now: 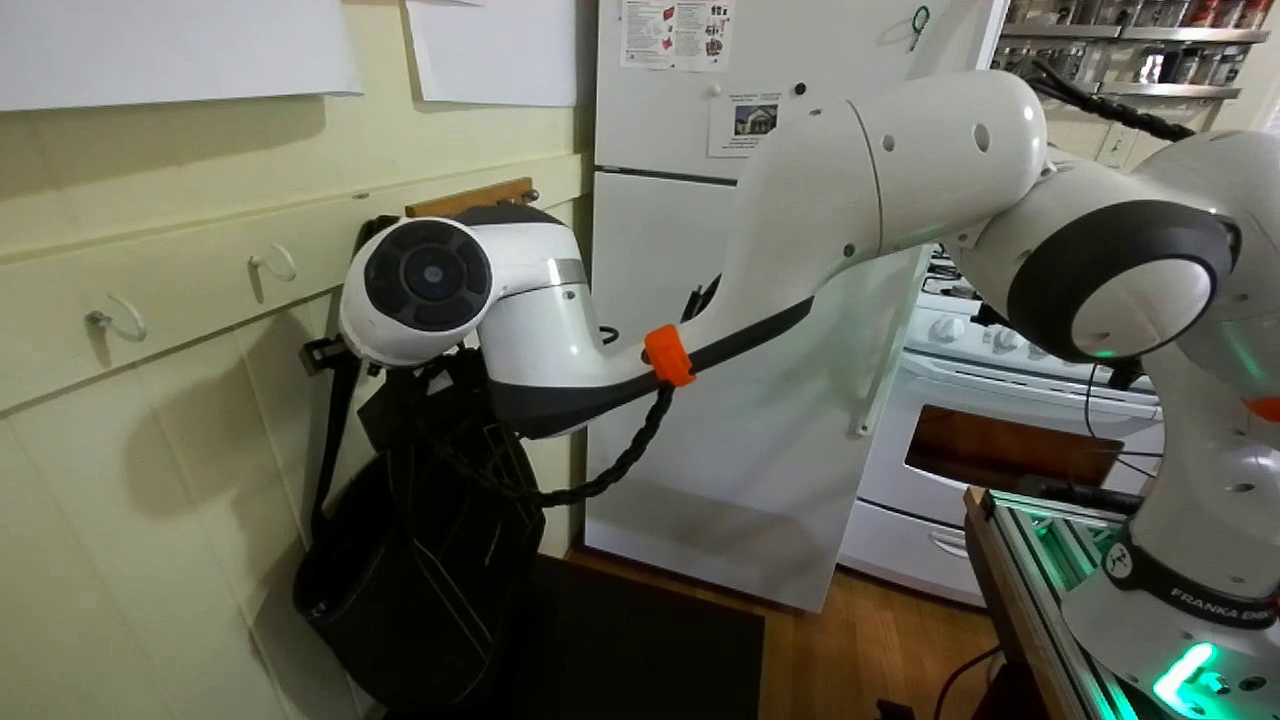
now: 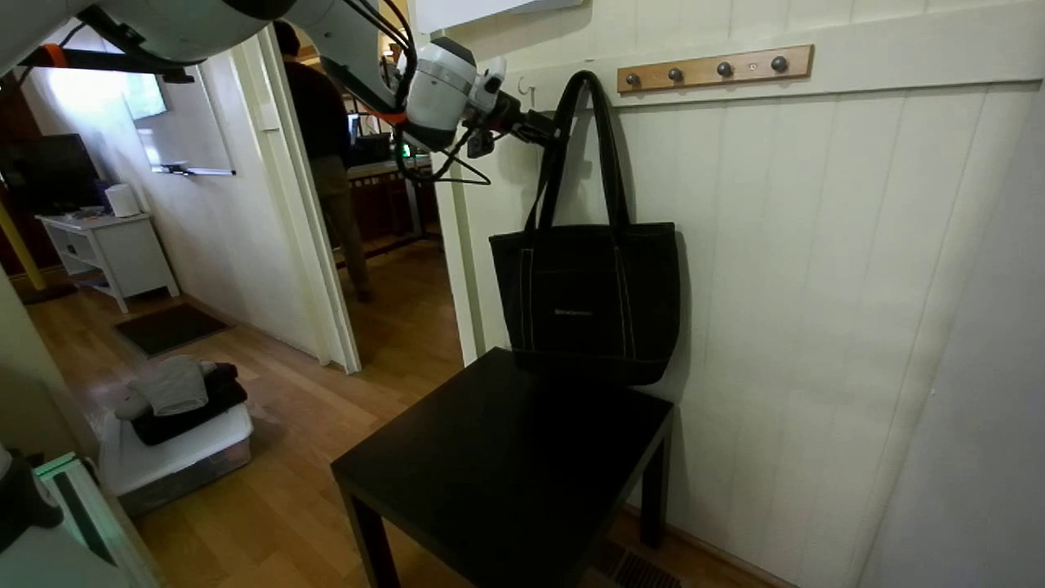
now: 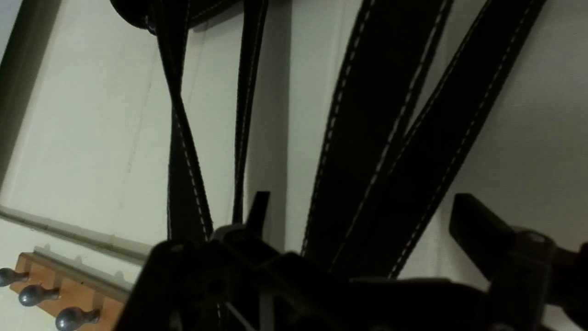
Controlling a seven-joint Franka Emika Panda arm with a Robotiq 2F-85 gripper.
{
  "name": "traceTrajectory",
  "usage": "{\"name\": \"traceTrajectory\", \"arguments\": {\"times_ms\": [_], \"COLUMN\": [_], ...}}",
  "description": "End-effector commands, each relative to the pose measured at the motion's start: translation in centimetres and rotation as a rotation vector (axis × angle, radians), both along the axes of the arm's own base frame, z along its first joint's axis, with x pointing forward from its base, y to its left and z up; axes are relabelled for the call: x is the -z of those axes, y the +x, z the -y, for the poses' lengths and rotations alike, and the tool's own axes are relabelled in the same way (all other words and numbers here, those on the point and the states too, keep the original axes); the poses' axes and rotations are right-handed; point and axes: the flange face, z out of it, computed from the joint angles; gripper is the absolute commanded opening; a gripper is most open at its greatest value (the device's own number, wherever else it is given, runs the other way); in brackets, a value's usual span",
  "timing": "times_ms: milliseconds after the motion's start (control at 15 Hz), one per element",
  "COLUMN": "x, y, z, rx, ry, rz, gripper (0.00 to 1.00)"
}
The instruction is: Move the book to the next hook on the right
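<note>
The black tote bag (image 2: 592,298), the task's so-called book, hangs against the panelled wall (image 2: 784,245) by two long handles (image 2: 611,155); whatever hook bears them is hidden; its inside is too dark to tell of any contents. The gripper (image 3: 363,197) stands spread around one side of both handles, pale wall showing between straps and fingers (image 3: 480,225), so nothing is pinched; I judge it set there so that closing gathers both loops for one lift, though the far side of each loop lies outside the jaws. Just right of the handles in an exterior view is a wooden rack (image 2: 700,72) with four knobs (image 2: 675,74), the nearest probably the goal; two white hooks (image 1: 288,260) sit along the board (image 2: 906,51) on the opposite side; beneath the bag stands a black table (image 2: 522,465), perhaps meant to catch a drop; whether the base touches it I cannot tell; well apart, a lidded plastic bin (image 2: 196,478) carries heaped cloth (image 2: 174,389) on its lid, its contents unclear.
</note>
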Motion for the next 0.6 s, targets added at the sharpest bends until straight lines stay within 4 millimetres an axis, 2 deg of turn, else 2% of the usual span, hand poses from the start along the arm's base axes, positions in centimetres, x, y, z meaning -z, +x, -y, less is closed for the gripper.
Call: {"name": "traceTrajectory", "arguments": {"times_ms": [0, 400, 467, 533], "x": [0.8, 1.4, 1.5, 1.6], "y": [1.2, 2.2, 2.3, 2.4], "z": [-0.4, -0.3, -0.3, -0.4], "rx": [-0.028, -0.064, -0.069, -0.075], "ry": [-0.021, -0.039, -0.041, -0.041], "rz": [0.088, 0.166, 0.174, 0.182], "gripper": [1.00, 1.00, 0.94, 0.74]}}
